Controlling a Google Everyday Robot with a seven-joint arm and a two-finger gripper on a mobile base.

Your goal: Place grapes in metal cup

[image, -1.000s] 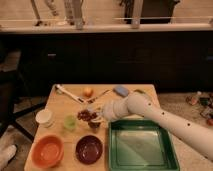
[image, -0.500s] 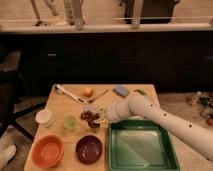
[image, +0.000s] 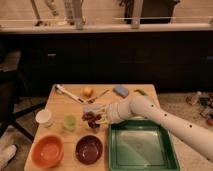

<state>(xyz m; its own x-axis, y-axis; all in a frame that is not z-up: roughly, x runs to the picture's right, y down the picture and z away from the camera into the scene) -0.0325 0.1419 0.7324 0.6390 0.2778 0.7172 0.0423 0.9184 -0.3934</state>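
The grapes [image: 90, 118], a dark red-purple bunch, hang at the tip of my gripper [image: 95, 116] over the middle of the wooden table [image: 127, 102]. The gripper comes in from the right on a white arm and is shut on the grapes. Directly under the bunch a small grey shape shows, the metal cup [image: 94, 127], mostly hidden by the grapes. I cannot tell whether the grapes touch the cup.
A translucent green cup [image: 70, 122] and a white cup [image: 44, 117] stand to the left. An orange bowl [image: 47, 150] and a purple bowl [image: 89, 149] sit at the front. A green tray [image: 142, 147] lies front right. An orange fruit [image: 88, 92], utensils and a blue sponge [image: 121, 90] lie at the back.
The gripper with the grapes has sunk slightly toward the table. Nothing else has moved.
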